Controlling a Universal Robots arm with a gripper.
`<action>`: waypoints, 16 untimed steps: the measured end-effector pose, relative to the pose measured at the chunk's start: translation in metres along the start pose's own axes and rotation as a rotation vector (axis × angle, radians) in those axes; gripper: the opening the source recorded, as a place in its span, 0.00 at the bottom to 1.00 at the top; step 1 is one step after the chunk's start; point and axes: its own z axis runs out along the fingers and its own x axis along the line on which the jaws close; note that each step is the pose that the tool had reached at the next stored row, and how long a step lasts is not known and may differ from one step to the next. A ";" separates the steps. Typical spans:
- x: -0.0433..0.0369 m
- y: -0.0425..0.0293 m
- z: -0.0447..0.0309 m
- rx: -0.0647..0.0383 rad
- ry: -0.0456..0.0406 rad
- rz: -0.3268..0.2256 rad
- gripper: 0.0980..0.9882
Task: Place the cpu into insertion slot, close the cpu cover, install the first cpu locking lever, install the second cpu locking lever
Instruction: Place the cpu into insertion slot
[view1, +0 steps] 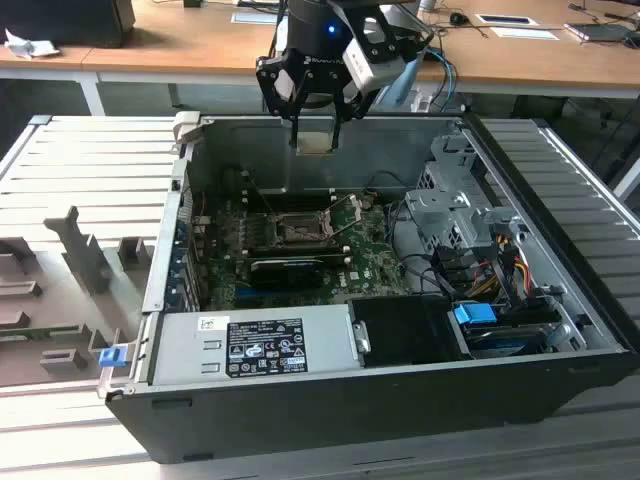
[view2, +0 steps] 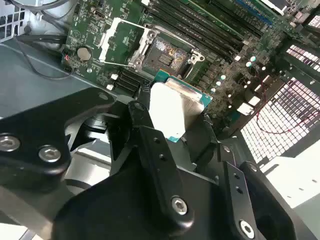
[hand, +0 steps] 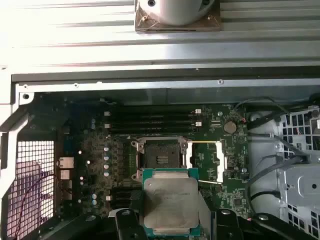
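My gripper (view1: 315, 128) hangs above the open computer case, shut on the cpu (view1: 315, 143), a flat silver-grey square held by its edges. In both wrist views the cpu (hand: 170, 200) (view2: 172, 107) sits between black fingers (view2: 142, 130), well above the green motherboard (hand: 95, 165). The insertion slot (hand: 161, 157) (view2: 167, 52) (view1: 298, 230) lies bare below it, its metallic contact field exposed. The cpu cover (hand: 207, 160) (view2: 117, 37) is swung open beside the slot. A thin locking lever (view1: 345, 210) stands up at the slot's side.
A grey power supply box (view1: 255, 345) fills the case's near side, and a long black memory module (view1: 290, 268) lies just in front of the slot. Memory slots (hand: 150, 122), a drive cage (view1: 450, 200) and cable bundles (view1: 500, 265) surround it. Grey fixtures (view1: 70, 260) stand at the exterior view's left.
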 end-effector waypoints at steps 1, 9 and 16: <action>0.0001 0.0000 0.0001 0.000 -0.0014 0.015 0.48; 0.0002 -0.0002 0.0028 -0.002 -0.0107 0.120 0.48; 0.0002 -0.0006 0.0068 0.001 -0.0171 0.186 0.48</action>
